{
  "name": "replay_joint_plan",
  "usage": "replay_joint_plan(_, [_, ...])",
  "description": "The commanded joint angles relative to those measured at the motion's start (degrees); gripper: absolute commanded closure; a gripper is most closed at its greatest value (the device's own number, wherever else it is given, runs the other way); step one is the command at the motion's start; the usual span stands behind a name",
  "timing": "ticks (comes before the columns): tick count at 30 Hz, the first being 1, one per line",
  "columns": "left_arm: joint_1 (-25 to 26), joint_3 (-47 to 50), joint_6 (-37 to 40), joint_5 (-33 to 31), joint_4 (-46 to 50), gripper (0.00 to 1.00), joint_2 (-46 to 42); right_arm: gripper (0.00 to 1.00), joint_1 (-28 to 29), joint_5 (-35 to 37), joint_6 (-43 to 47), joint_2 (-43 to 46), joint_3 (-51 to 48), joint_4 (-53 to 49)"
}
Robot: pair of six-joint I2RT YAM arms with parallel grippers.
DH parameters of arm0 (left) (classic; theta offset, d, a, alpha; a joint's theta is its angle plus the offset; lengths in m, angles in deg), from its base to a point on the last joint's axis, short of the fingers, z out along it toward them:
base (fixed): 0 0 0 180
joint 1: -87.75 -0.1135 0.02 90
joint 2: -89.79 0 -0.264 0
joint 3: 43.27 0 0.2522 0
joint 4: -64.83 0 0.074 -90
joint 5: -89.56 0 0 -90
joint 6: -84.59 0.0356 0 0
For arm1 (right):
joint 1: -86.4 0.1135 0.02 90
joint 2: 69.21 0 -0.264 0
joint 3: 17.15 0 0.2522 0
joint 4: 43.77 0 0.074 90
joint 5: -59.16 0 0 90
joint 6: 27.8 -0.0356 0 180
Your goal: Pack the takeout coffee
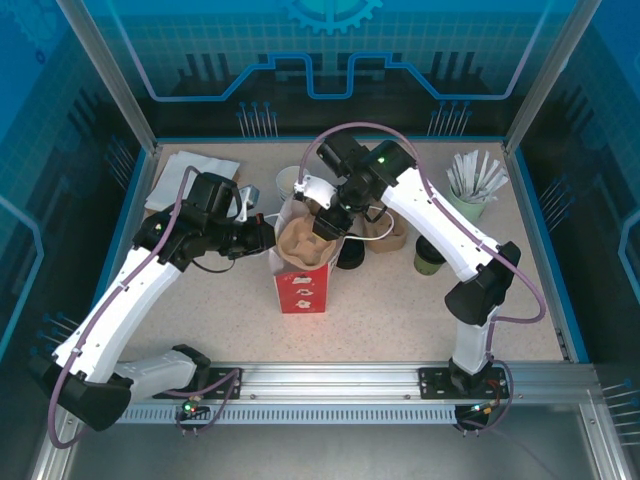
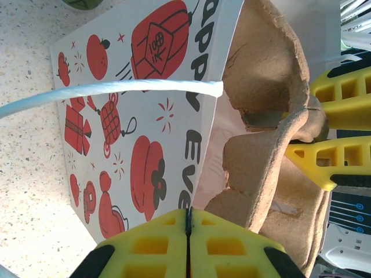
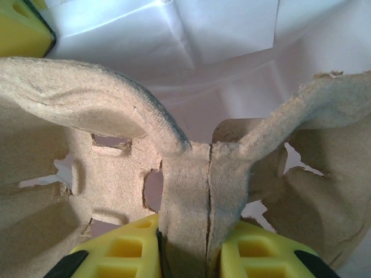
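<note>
**Right claw (image 3: 188,234) clamped on the centre ridge of the pulp carrier (image 3: 110,168), which sits in the mouth of the gift bag (image 1: 300,290).**
Left claw (image 2: 188,223) is closed, seemingly pinching the bag's rim on its left side. The takeout coffee (image 1: 430,258) stands upright on the surface (image 1: 380,320), apart from the bag and towards the right edge, just beside the right arm. Its long axis is vertical. It lies rightward and nearward of the right claw, so the right arm is judged the nearer. Both claws are occupied.

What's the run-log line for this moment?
left tool shut on red-and-white paper gift bag | right tool shut on brown pulp cup carrier | dark green paper cup outside bag
</note>
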Motion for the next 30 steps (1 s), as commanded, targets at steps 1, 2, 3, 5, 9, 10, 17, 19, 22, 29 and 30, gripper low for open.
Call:
replay_joint_plan(1, [0.49, -0.23, 0.52, 1.52, 0.4, 0.92, 0.08, 0.78, -0.94, -1.93, -1.81, -0.84, 2.6, -0.77])
replay_joint_plan(2, [0.49, -0.06, 0.54, 1.52, 0.36, 0.92, 0.01, 0.78, -1.43, -3.49, -2.83, -0.97, 3.0, -0.73])
replay_joint_plan(3, [0.55, 0.06, 0.54, 1.53, 0.36, 0.92, -0.14, 0.78, -1.75, -4.39, -3.8, -1.14, 3.44, -0.79])
replay_joint_plan(5, [0.58, 0.2, 0.63, 1.63, 0.4, 0.92, -0.13, 0.79, -2.29, -5.08, -5.11, -1.75, 4.39, -1.43])
replay_joint_plan(9, [0.84, 0.27, 0.63, 1.79, 0.48, 0.92, -0.18, 0.79, -2.61, -3.95, -6.42, -2.72, 5.04, -2.51])
replay_joint_plan(10, [0.92, 0.21, 0.56, 1.95, 0.41, 0.92, -0.19, 0.79, -2.65, -3.08, -6.8, -3.02, 5.0, -2.68])
replay_joint_plan(17, [1.2, 0.06, 1.11, 1.23, 1.3, 0.92, -0.35, 0.8, -4.94, -10.82, -9.23, -2.76, 4.0, -1.05])
replay_joint_plan(19, [1.19, 0.29, 1.33, 0.67, 1.65, 0.92, -0.5, 0.8, -5.06, -11.64, -9.01, -2.56, 4.29, -1.23])
replay_joint_plan(22, [1.2, 0.65, 1.25, 0.65, 1.53, 0.92, -0.56, 0.79, -5.49, -13.08, -8.82, -2.72, 4.95, -2.07])
replay_joint_plan(29, [1.27, 0.72, 1.15, 1.17, 1.01, 0.91, -0.63, 0.79, -5.08, -7.09, -7.89, -3.41, 4.83, -2.57])
replay_joint_plan(30, [1.25, 0.57, 1.22, 1.27, 1.02, 0.91, -0.63, 0.79, -4.98, -6.26, -7.81, -3.53, 4.66, -2.57])
